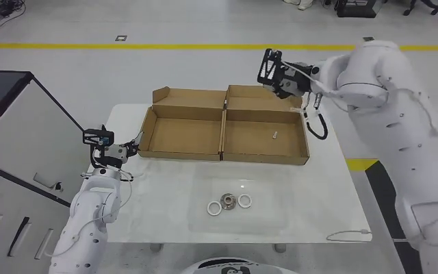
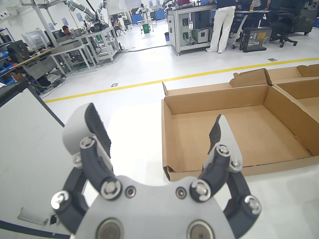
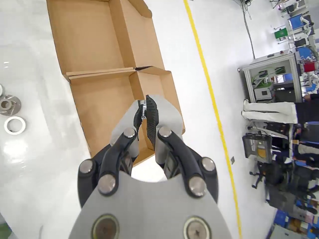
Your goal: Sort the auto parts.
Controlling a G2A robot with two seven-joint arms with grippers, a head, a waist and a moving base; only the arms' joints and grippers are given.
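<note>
**White worktop** point(image 1: 171, 198): carries every item below.

**Left brown cardboard box** point(image 1: 181, 133): open-topped and holds nothing.

**Right brown cardboard box** point(image 1: 250, 140): set side by side against the left box. One small silver screw point(image 1: 274, 135) lies on its floor.

**Right hand** point(image 3: 145, 104): raised by the right box's far side, pinched narrow on a second silver screw point(image 3: 142, 110).

**Left hand** point(image 2: 154, 118): wide and holding nothing, just beside the left box's outer near corner.

**Round metal flange** point(image 1: 227, 201): on the worktop nearer the robot, unsorted.

**Two white rings** point(image 1: 215, 207): one on either side of the flange, unsorted.

**Step, as judged:** delivering the held screw. The next move calls for bringing the right hand over the right box's floor, near the screw already there, then opening.
</note>
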